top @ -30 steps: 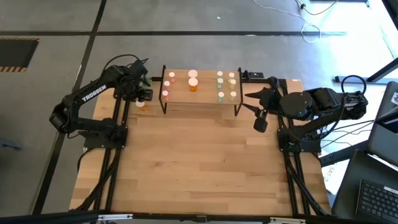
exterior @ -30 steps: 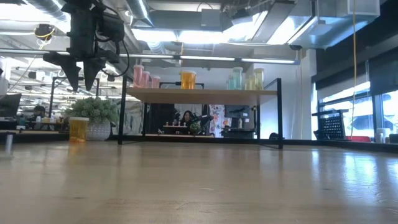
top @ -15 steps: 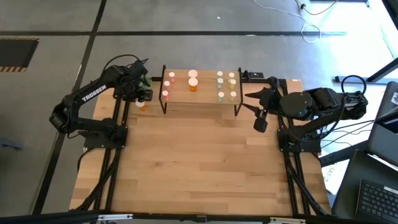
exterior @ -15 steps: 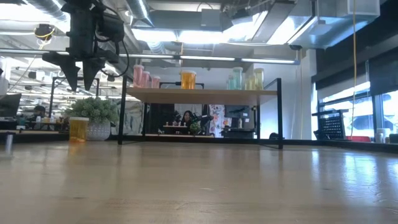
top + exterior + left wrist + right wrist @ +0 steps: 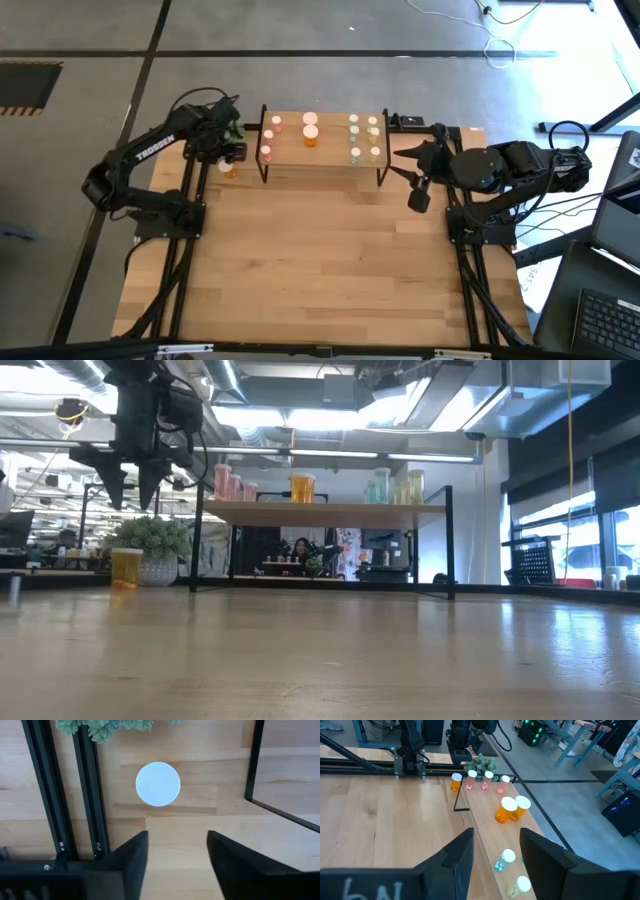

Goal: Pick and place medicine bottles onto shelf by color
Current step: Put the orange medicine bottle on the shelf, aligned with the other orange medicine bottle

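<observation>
Left claw (image 5: 128, 485) spread above orange bottle (image 5: 158, 784), potted plant (image 5: 152, 545) behind, only low view shows height

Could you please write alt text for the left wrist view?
Looking straight down, the open left gripper hangs above the white cap of a bottle standing on the wooden table, with a green plant and the shelf's black leg nearby.

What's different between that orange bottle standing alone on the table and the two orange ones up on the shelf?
The lone orange bottle stands on the table beside the shelf's left legs, near the potted plant; the two orange bottles on the shelf stand one behind the other on the shelf. The lone one has the left gripper above it with jaws apart; the shelf pair has no gripper near. All are upright, orange, with pale caps.
</observation>
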Motion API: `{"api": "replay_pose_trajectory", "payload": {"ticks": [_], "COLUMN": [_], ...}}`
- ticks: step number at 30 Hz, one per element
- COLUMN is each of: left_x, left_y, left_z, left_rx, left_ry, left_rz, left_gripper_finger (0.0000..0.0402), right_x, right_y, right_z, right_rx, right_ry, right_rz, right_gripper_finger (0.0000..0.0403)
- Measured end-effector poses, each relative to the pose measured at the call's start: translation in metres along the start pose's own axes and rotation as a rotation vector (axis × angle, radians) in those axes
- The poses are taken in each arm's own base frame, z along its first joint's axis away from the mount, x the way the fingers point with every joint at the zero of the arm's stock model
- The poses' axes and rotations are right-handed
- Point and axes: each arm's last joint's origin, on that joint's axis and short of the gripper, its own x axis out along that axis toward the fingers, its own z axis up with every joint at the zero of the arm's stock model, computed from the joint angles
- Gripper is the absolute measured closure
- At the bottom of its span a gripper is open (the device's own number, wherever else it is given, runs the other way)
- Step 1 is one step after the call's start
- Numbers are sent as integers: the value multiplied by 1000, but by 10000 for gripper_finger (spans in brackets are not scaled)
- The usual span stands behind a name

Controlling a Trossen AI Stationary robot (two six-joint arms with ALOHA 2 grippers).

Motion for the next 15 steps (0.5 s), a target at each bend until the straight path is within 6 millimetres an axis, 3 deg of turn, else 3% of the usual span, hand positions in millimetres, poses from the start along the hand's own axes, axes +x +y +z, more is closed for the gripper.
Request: {"api": "replay_pose_trajectory", "payload": {"ticks": [8, 15], "left_x": [7, 16], "left_y": [-2, -7], "left_z": [4, 8], "left_rx": [3, 13], "left_ry": [-10, 19], "left_rz": [63, 64], "left_gripper_finger": [112, 94], "right_x": [0, 0], "right_y": [0, 0], "right_z": [0, 0], "right_rx": [0, 0], "right_ry": [0, 0], "right_rz": [0, 0], "right_gripper_finger": [241, 241]}}
